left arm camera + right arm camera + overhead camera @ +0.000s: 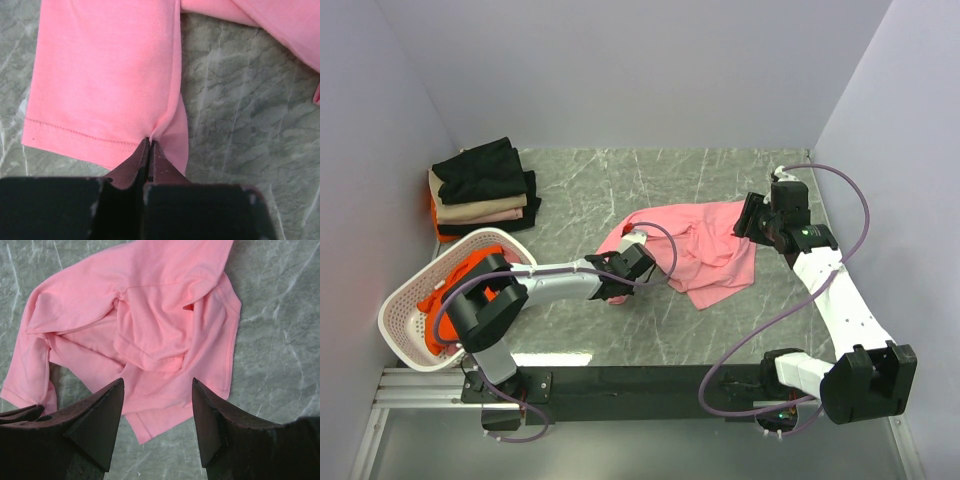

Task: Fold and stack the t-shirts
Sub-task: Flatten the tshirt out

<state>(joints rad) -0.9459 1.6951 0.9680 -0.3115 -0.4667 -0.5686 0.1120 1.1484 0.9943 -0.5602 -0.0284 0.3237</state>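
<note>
A light pink t-shirt [705, 255] lies crumpled on the grey marbled table in the middle. My left gripper [632, 250] is shut on its left edge; in the left wrist view the fingertips [149, 145] pinch the hem of the pink cloth [105, 75]. My right gripper [752, 218] is open and empty, held above the shirt's right side; in the right wrist view the shirt [150, 325] lies beyond the spread fingers [102, 415]. A stack of folded shirts [483, 188], black on top, beige and pink below, orange-red at the bottom, sits at the back left.
A white perforated basket [410, 310] tilted at the front left holds orange-red cloth [455, 285]. Lilac walls close the table on three sides. A black rail [640, 385] carries the arm bases at the near edge.
</note>
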